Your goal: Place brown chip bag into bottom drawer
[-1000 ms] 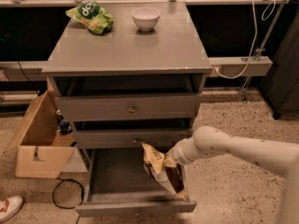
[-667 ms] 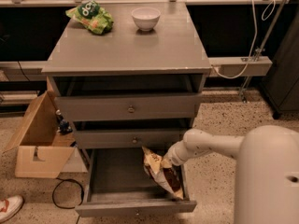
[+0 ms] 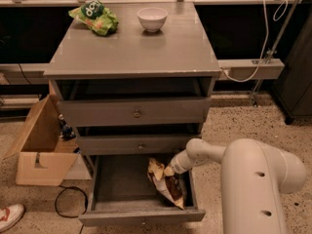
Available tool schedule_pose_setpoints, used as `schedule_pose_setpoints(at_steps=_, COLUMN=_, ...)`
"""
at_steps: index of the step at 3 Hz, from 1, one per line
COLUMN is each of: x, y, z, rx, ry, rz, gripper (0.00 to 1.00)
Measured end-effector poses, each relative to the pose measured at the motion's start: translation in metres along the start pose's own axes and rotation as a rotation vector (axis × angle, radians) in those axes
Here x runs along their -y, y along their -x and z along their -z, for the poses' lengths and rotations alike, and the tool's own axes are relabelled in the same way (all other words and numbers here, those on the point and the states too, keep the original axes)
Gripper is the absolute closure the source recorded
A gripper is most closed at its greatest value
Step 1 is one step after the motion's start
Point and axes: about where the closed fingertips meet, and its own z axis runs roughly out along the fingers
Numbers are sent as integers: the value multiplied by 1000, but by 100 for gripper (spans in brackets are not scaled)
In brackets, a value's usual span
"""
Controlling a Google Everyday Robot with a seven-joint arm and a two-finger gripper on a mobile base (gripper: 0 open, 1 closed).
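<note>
The brown chip bag has yellow-tan ends and lies tilted inside the open bottom drawer, against its right side. My gripper reaches into the drawer from the right and sits at the bag's upper end, touching it. The white arm fills the lower right of the view and stands just right of the drawer's right front corner.
The grey cabinet top carries a green chip bag at back left and a white bowl at back centre. Two shallower drawers with knobs are above the open one. An open cardboard box and a black cable are on the floor at left.
The arm has swung closer to the camera and lowered; the bag has moved down from a more upright hold to lie in the drawer's right side.
</note>
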Motion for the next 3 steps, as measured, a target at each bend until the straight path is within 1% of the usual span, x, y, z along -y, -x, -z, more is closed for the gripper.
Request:
schedule_pose_setpoints(at_steps=1, x=7, y=-8, z=-29, rx=39, ry=11, rz=-53, gripper=100)
schedule_pose_setpoints(at_steps=2, x=10, y=-13, z=-44, rx=85, ry=23, rz=-98, gripper=85)
schedule_pose_setpoints(at_steps=3, x=10, y=-13, z=-45, rx=142, ry=32, rz=-116, gripper=61)
